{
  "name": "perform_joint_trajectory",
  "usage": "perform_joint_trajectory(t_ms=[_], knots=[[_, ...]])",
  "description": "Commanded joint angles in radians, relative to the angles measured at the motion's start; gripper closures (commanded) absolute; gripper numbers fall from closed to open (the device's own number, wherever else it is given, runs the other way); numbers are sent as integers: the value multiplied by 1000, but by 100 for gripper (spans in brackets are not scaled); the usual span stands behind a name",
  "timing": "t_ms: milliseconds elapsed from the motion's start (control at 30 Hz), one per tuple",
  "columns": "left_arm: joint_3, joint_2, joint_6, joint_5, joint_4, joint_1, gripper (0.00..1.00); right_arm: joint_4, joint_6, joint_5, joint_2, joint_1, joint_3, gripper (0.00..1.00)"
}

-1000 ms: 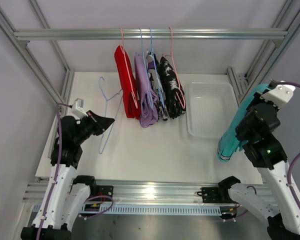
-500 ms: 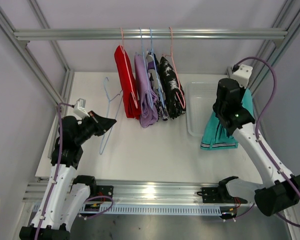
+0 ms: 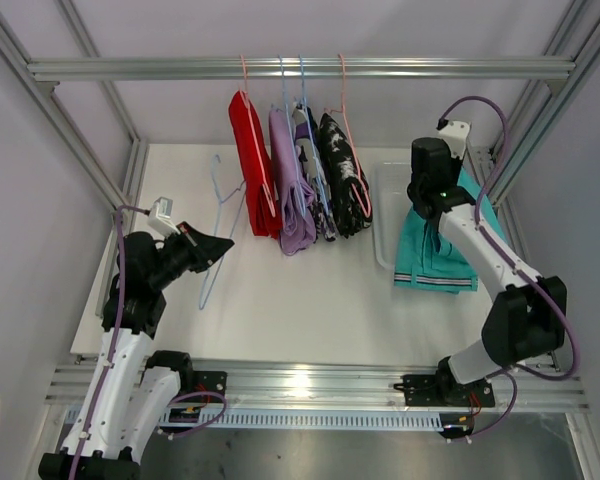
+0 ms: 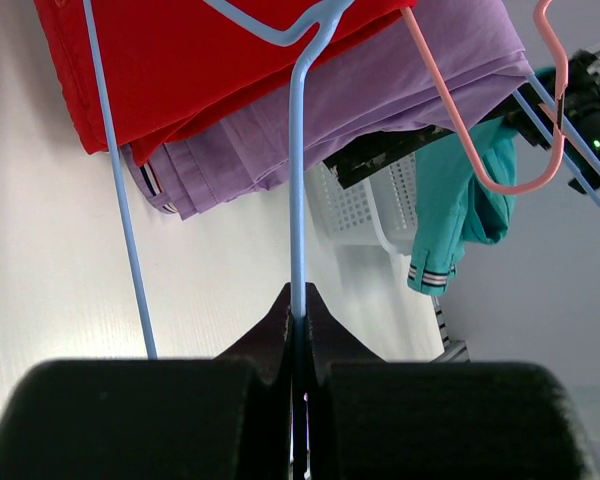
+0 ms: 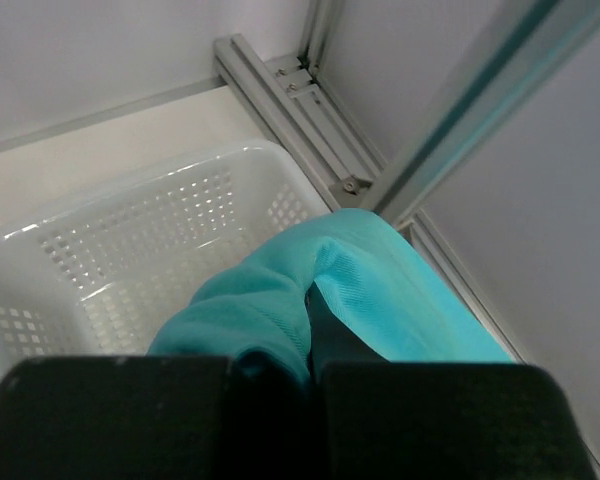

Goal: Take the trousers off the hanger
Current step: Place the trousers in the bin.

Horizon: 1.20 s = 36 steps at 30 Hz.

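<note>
- Pinches the wire of the blue hanger [image 4: 295,200] in the left hand [image 4: 297,310], fingers fully closed on it.
- Holds that hanger low over the left side of the counter [image 3: 300,290], well below the rail [image 3: 130,68], just beside the red trousers [image 3: 252,170].
- Clamps a fold of the teal trousers [image 3: 435,260] in the right hand [image 5: 310,345], fingers closed tight on the cloth.
- Dangles the teal trousers over the right part of the basket [image 3: 395,200], hem toward its near rim.
- Keeps four pairs hanging close together from the rail, left to right: red trousers, lilac trousers [image 3: 292,200], print trousers [image 3: 312,185], blotched trousers [image 3: 342,180].
</note>
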Motion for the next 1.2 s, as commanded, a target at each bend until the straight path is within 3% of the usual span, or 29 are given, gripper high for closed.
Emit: perform_joint_trajectory(t_ms=[0, 400, 600, 1167], knots=[[7, -2, 24, 34, 33, -9, 100, 112, 39, -25, 82, -9, 121, 100], [7, 7, 24, 46, 36, -9, 100, 124, 62, -99, 350, -18, 276, 100], [6, 7, 25, 48, 34, -9, 100, 77, 59, -122, 504, -25, 440, 100], [7, 27, 24, 62, 39, -9, 100, 35, 56, -177, 741, -101, 672, 100]])
